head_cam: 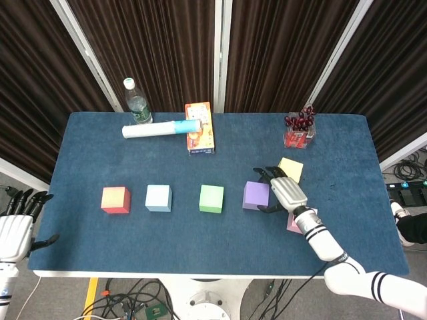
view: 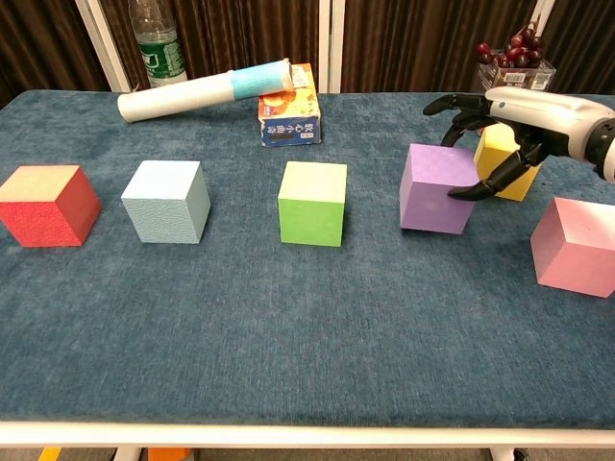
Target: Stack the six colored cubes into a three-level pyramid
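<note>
purple cube [view: 437,189] tilted in right hand [view: 509,120] grasp; left hand [head_cam: 15,227] spread, empty; box writing unreadable

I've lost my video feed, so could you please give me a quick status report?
Right hand gripping purple cube, cube slightly tilted. Left hand open, off the table edge. No cubes stacked yet. Yellow cube close behind the right hand.
</note>
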`<state>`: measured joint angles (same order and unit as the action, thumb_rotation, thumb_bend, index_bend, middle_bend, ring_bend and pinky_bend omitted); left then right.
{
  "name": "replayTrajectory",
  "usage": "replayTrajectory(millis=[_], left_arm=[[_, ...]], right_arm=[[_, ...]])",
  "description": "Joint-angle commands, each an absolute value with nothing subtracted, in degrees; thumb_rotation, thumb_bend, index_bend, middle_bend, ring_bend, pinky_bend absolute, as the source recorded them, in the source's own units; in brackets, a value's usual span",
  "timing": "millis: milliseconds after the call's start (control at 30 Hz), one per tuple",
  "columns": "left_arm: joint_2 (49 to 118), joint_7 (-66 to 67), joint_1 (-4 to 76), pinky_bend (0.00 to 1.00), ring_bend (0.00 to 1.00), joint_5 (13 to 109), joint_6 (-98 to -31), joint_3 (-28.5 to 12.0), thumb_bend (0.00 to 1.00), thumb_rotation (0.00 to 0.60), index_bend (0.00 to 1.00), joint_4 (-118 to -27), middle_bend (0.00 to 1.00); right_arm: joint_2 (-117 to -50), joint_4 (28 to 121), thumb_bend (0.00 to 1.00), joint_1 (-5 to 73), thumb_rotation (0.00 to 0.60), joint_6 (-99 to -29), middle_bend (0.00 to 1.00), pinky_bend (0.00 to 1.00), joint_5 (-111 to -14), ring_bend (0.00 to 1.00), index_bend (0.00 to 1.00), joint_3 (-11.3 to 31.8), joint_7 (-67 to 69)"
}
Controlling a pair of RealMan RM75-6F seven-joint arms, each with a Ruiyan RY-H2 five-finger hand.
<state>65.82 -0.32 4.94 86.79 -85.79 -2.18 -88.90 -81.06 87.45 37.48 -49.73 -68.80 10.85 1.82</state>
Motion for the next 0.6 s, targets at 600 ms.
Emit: replayTrajectory(millis=[600], left_arm=[[65.93, -1.1, 4.48, 0.06, 0.05, 86.89, -86.24, -1.82, 0.0, 0.6, 0.18, -88.42, 0.15]], right_arm=[[-85.37, 87.03, 0.18, 42.52, 0.6, -46.59, 0.37, 0.02, -66.34, 0.06, 0.09, 12.04, -1.02]])
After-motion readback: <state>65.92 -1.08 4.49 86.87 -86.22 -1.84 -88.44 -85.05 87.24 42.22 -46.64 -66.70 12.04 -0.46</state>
